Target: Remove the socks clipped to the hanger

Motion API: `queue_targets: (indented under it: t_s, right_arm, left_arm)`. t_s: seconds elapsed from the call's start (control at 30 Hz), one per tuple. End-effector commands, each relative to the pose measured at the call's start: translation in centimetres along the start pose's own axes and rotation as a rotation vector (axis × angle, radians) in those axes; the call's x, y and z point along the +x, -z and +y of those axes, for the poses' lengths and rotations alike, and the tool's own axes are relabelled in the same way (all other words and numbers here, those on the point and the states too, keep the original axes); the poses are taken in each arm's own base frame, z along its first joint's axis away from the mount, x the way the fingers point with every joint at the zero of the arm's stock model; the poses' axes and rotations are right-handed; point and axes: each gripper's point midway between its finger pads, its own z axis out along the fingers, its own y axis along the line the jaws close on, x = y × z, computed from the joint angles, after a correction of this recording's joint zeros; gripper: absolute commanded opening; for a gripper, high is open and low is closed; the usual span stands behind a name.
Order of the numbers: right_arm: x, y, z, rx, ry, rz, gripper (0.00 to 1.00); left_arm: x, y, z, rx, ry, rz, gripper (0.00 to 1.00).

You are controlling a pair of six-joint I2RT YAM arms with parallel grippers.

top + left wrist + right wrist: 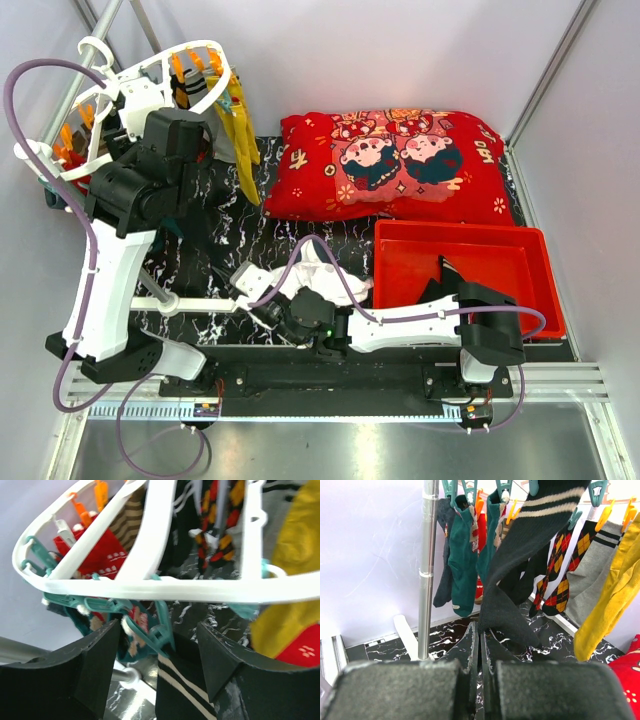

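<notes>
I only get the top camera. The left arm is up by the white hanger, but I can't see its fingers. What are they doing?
Observer: The left fingers stand open on either side of a teal clip that holds the black striped sock.
Operator: Is the right arm helping?
Observer: The right fingers are shut and seem to pinch that sock's lower end.
Operator: Any others nearby?
Observer: Two teal socks hang clipped next to it.
</notes>
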Motion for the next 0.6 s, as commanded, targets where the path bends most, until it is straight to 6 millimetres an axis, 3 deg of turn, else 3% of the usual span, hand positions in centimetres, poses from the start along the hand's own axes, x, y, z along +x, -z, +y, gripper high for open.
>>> queue_targets:
  t_s: [0.0, 0.57]
  right_arm:
    - [-3.1, -0.5, -0.4, 0.04, -0.041, -0.079, 0.0]
    - [-2.7, -0.5, 0.0, 0.039, -0.031, -0.077, 0.0]
  left_arm:
    - [0.3, -0.4, 1.4, -0.022, -0.011, 0.008, 0.67]
    - [0.3, -2.2, 0.8, -0.035, -0.029, 0.003, 0.52]
